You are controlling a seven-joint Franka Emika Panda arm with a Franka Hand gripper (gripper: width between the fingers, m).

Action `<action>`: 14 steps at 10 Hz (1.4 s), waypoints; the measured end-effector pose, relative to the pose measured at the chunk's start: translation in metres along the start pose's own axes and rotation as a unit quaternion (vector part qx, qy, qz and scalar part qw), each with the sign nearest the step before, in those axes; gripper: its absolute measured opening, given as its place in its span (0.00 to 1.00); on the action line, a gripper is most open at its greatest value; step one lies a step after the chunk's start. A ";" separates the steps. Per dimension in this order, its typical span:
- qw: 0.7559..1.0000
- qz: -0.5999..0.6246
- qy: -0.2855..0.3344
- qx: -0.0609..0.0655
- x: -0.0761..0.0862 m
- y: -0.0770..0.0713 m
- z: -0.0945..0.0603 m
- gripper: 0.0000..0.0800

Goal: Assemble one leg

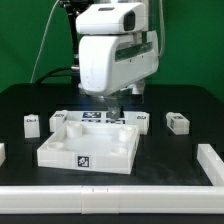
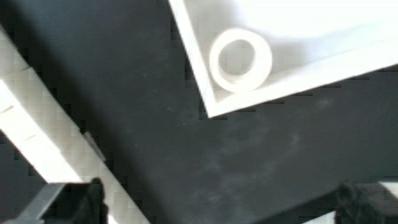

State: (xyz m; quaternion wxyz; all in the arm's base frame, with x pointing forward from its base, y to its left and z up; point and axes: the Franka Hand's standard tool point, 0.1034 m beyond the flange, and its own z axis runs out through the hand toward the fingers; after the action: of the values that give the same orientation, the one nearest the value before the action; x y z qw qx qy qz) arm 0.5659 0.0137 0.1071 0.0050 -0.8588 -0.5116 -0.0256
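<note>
Small white legs with code tags lie on the black table: one at the exterior view's left (image 1: 31, 123), one at its right (image 1: 178, 122), and two just behind the tray (image 1: 140, 120). The large white square tray (image 1: 55, 152) sits in the middle front. My gripper (image 1: 112, 102) hangs over the table by the tray's front right corner. In the wrist view the gripper (image 2: 214, 205) is open and empty, with dark fingertips (image 2: 63, 205) wide apart over bare black table. A tray corner with a round socket (image 2: 240, 55) shows ahead. No leg shows in the wrist view.
The marker board (image 1: 97, 118) lies behind the tray, under the arm. A white strip (image 2: 36, 120) runs along one side of the wrist view. A raised white border runs along the table's front (image 1: 110, 196) and the exterior view's right (image 1: 211, 163).
</note>
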 end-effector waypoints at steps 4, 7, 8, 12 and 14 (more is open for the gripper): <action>0.995 -0.104 0.003 -0.005 -0.016 -0.002 0.011 0.81; 0.984 -0.178 -0.008 0.023 -0.048 -0.019 0.027 0.81; 0.986 -0.168 -0.007 0.016 -0.059 -0.023 0.027 0.81; 0.986 -0.166 -0.008 0.018 -0.060 -0.024 0.028 0.81; 0.984 -0.176 -0.007 0.005 -0.067 -0.046 0.034 0.81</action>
State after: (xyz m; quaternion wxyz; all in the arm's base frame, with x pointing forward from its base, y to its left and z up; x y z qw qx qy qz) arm 0.4954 -0.0223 0.0690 0.0010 -0.7558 -0.6546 -0.0171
